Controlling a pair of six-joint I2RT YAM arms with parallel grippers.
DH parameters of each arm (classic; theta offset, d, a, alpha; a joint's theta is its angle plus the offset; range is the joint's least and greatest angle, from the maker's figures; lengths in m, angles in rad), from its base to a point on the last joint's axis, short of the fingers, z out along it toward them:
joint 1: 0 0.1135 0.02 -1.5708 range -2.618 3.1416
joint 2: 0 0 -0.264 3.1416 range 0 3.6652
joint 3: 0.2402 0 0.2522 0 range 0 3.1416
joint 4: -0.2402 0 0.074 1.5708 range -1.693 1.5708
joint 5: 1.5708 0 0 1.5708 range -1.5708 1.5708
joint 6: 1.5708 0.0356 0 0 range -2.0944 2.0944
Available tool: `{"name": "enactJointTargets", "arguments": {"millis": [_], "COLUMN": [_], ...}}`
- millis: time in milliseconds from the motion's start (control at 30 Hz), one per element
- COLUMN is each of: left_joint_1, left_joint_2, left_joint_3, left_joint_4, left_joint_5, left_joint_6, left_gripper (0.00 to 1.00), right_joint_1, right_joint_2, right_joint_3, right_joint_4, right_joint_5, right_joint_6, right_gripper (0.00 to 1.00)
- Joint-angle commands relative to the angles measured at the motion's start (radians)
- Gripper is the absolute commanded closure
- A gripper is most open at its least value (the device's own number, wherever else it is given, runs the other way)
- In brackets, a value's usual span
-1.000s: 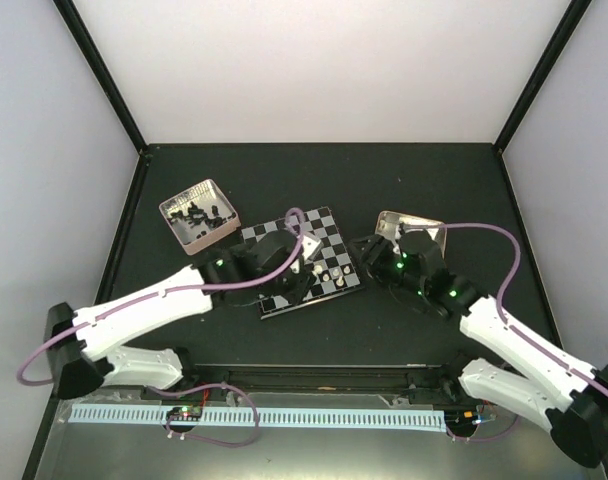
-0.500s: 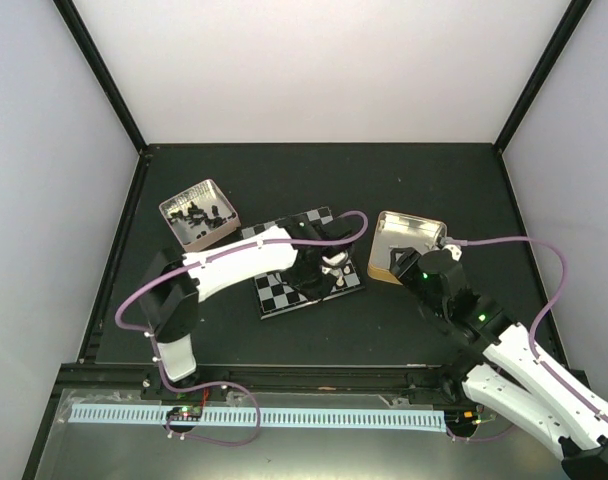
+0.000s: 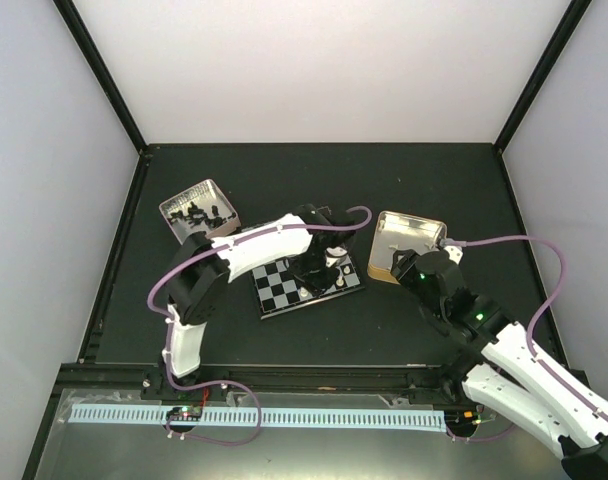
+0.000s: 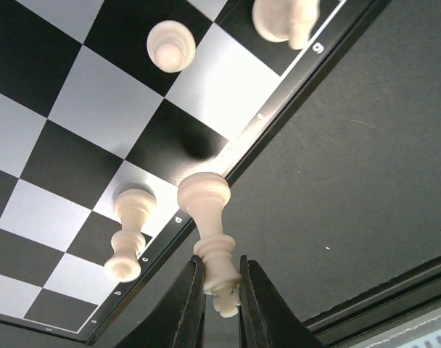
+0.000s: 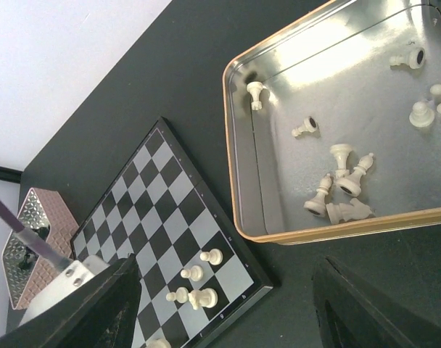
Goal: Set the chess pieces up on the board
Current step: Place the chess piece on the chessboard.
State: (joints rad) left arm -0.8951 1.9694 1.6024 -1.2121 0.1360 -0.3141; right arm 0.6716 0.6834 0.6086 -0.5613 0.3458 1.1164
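My left gripper is shut on the top of a cream-white chess piece. Its base hangs over the near edge of the board. Beside it on the board stand a white pawn, another white piece and a white piece partly cut off by the frame. In the top view the left gripper is over the right half of the board. My right gripper is open and empty, with the board's right corner and several white pieces below it.
A tan-rimmed metal tin right of the board holds several loose white pieces; in the top view the tin lies just beyond my right gripper. A pinkish tray with black pieces sits left of the board.
The left arm has reared up and reached across to the board's right side with the white piece. The right arm has drawn back from the tin toward the near edge.
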Motion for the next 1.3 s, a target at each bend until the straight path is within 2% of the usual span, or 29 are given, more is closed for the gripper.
{"name": "enactJointTargets", "arguments": {"millis": [0, 633, 867, 1033, 1267], "left_joint_1": [0.015, 0.042, 0.042, 0.042, 0.042], "left_joint_2": [0.033, 0.098, 0.097, 0.090, 0.087], "left_joint_3": [0.039, 0.066, 0.070, 0.072, 0.097], "left_joint_4": [-0.037, -0.023, -0.028, -0.029, -0.022], "left_joint_5": [0.010, 0.018, 0.014, 0.009, -0.007], "left_joint_6": [0.032, 0.061, 0.060, 0.057, 0.045], "left_gripper": [0.94, 0.90, 0.84, 0.74, 0.74], "right_joint_1": [-0.005, -0.005, -0.006, -0.004, -0.004], "right_joint_2": [0.002, 0.022, 0.028, 0.026, 0.026], "right_joint_3": [-0.013, -0.013, -0.012, -0.013, -0.015], "right_joint_4": [0.009, 0.024, 0.026, 0.028, 0.029], "right_joint_5": [0.050, 0.047, 0.038, 0.037, 0.033], "right_joint_6": [-0.013, -0.010, -0.011, -0.012, -0.013], "right_gripper": [0.35, 0.34, 0.34, 0.35, 0.35]}}
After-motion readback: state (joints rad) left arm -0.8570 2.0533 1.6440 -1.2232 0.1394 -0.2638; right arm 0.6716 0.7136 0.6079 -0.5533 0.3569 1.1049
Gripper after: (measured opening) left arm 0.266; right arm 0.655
